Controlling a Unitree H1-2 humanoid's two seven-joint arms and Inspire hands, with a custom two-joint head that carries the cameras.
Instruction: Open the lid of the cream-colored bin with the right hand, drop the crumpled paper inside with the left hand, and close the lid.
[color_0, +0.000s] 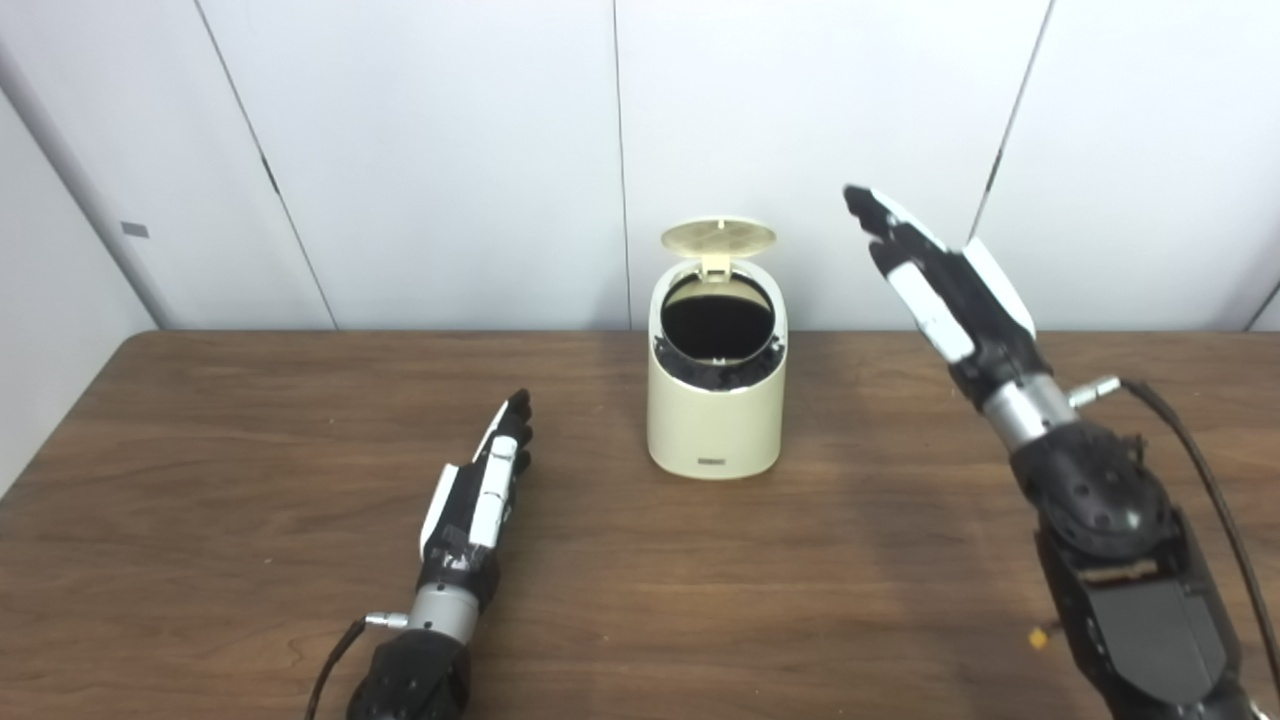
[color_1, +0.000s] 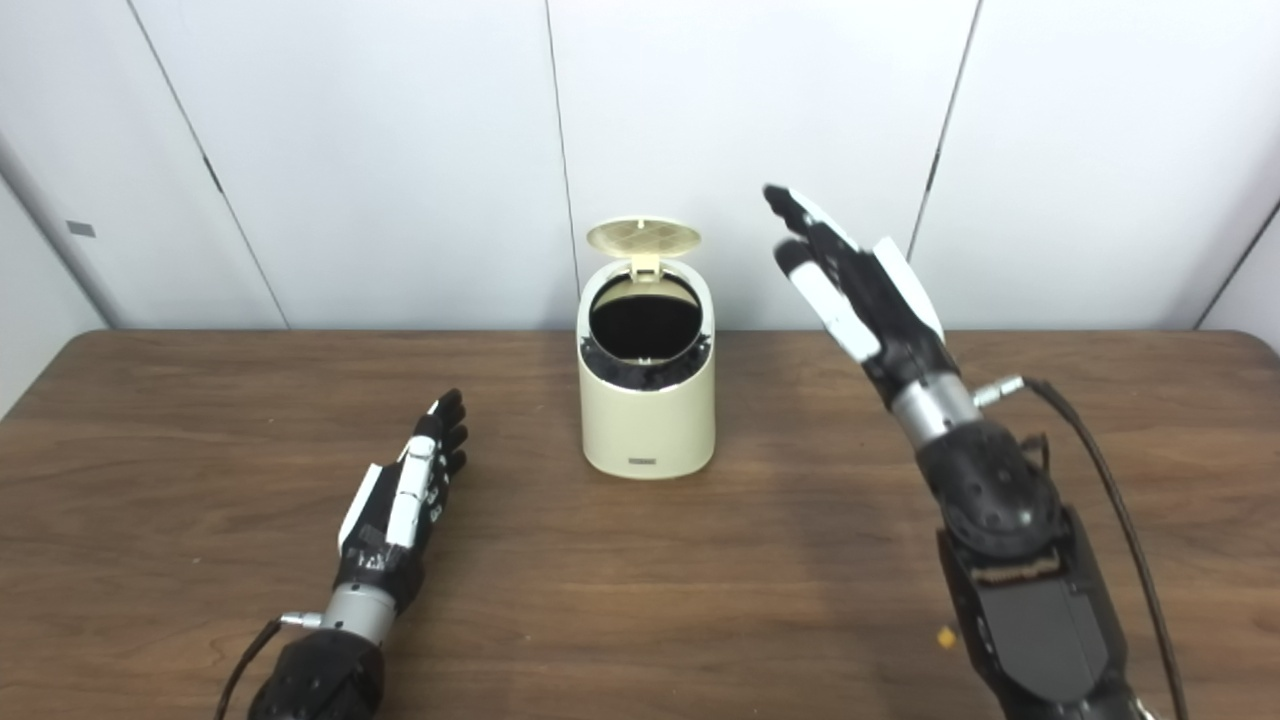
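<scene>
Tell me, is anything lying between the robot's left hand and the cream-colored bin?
No. Only bare brown wooden table separates the left hand from the cream-colored bin; both views show it.

No legible text, brand, number or sign anywhere. Small dark label plate low on the front of the cream-colored bin (color_0: 712, 461) — lettering too small to read. Small gray tag on the left wall panel (color_0: 134, 230) — blank or too blurred to tell. Nothing printed on the wooden table (color_0: 250, 430); no markings readable on the left hand (color_0: 480, 495) or the right hand (color_0: 940, 290).
</scene>
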